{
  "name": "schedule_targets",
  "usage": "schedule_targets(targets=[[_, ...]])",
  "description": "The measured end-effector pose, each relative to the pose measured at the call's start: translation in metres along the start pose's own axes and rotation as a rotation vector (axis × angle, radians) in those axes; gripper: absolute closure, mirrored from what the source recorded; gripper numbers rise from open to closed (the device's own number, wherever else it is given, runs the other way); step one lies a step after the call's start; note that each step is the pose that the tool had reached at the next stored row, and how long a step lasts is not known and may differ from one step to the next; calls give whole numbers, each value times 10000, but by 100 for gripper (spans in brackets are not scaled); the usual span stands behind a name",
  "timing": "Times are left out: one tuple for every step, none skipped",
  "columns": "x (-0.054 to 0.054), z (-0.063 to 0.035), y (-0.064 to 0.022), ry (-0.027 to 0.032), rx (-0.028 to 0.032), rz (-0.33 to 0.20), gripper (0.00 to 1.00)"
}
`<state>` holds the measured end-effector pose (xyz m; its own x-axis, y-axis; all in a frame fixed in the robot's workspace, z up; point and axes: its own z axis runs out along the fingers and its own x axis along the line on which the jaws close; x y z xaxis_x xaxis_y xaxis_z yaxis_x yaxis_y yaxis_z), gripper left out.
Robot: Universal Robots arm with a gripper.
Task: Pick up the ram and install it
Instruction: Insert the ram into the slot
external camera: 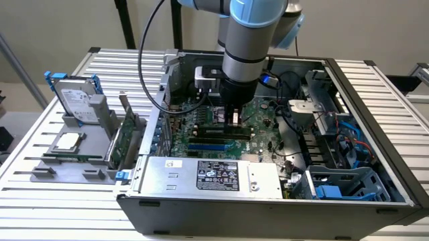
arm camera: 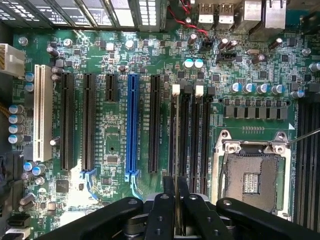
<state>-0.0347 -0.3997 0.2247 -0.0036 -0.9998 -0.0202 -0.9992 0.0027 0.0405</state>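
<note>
My gripper (external camera: 234,120) hangs low inside the open computer case (external camera: 268,218), just over the green motherboard (arm camera: 115,50). Its black fingers (arm camera: 160,212) are shut on a thin board seen edge-on, the ram (arm camera: 176,207). The stick stands upright and runs in line with the dark memory slots (arm camera: 183,135) directly beneath it. In the exterior view the ram (external camera: 234,118) shows as a long dark strip at the fingertips, above the black slots (external camera: 221,133). I cannot tell whether its lower edge touches a slot. White latches (arm camera: 175,90) mark the slots' far ends.
An empty processor socket (arm camera: 252,175) lies beside the memory slots, and a blue slot (arm camera: 132,125) with several black ones on the other side. The power supply (external camera: 208,175) fills part of the case's front. At the exterior view's left, a grey holder (external camera: 40,175) carries a hard drive (external camera: 74,100) and an expansion card (external camera: 120,138).
</note>
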Motion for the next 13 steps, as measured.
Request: schedule_targets(targets=[[-4, 1, 0, 4, -1, -1, 100], [-5, 3, -1, 6, 0, -2, 100], [-6, 6, -1, 11, 1, -2, 100], [-6, 10, -1, 20, 1, 0, 100], [-6, 16, -1, 34, 1, 0, 100], [-6, 22, -1, 47, 0, 1, 100], [-5, 26, -2, 56, 0, 1, 100], [-5, 29, -2, 63, 0, 1, 100], [-5, 30, -2, 68, -1, 2, 100], [-5, 31, -1, 70, -1, 2, 100], [-5, 31, -1, 70, -1, 2, 0], [-5, 31, -1, 70, -1, 2, 0], [-5, 31, -2, 69, 0, 2, 0]])
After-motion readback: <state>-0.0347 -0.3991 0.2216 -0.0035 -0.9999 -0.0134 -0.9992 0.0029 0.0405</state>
